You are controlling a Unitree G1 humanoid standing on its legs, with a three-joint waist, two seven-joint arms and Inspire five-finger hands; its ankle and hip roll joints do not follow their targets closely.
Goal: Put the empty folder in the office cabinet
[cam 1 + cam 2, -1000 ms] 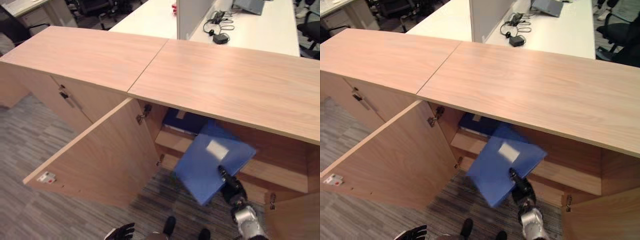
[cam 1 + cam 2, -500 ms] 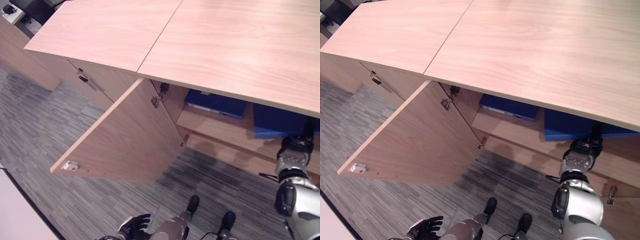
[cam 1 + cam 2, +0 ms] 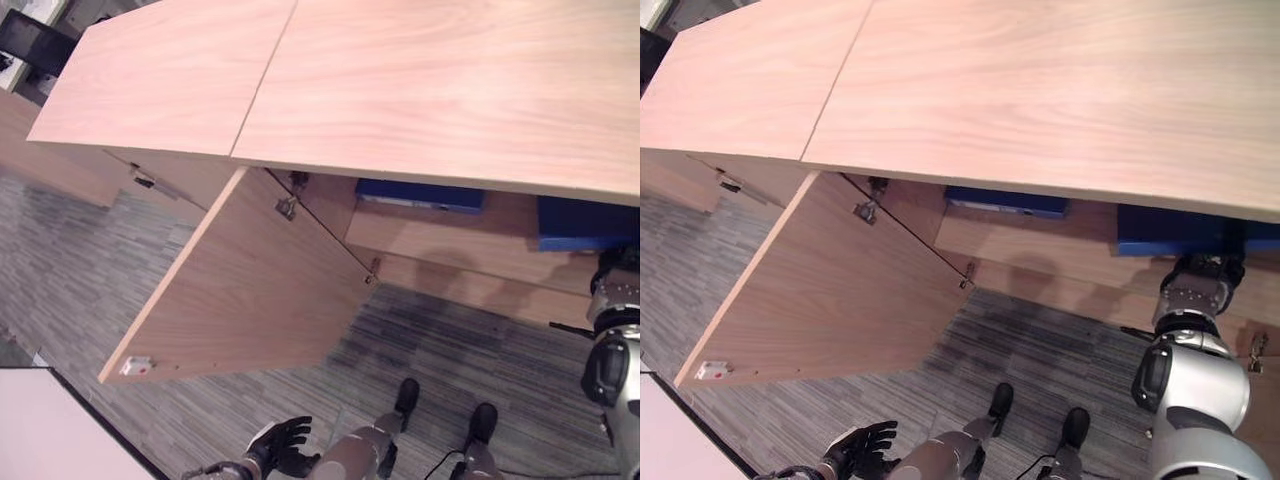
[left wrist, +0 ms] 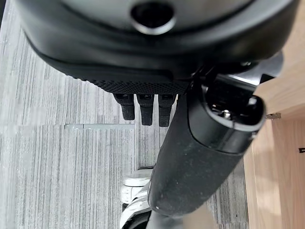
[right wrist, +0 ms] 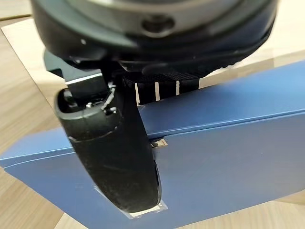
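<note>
The blue folder [image 3: 1185, 232] is held just above the shelf [image 3: 1040, 262] inside the office cabinet [image 3: 1060, 90], at the right part of the open compartment, under the wide wooden top. The right hand [image 5: 121, 157] is at the front edge of this folder. In the right wrist view its thumb lies over the near face of the folder and its fingers [image 5: 155, 88] go behind the upper edge, so the hand has the folder pinched between thumb and fingers. From above, the right hand [image 3: 1200, 285] shows just below the folder, at the front of the shelf.

A second blue folder [image 3: 420, 194] lies further left on the shelf, well apart from the first one. The cabinet door [image 3: 250, 290] at the left of the compartment stands wide open, hanging on its hinges [image 3: 287, 207]. Near its lower outer corner there is a small white tag [image 3: 133, 367] with a red mark.

The cabinet top is light wood with a clear grain, and a thin seam [image 3: 262, 80] divides it into two panels. The neighbouring cabinet on the left has its door closed, with a dark handle [image 3: 143, 181] on it. The floor [image 3: 80, 260] is grey carpet with a striped pattern.

The left hand [image 3: 280, 448] hangs low over the carpet, near the bottom of the view, with fingers loosely spread and holding nothing.
</note>
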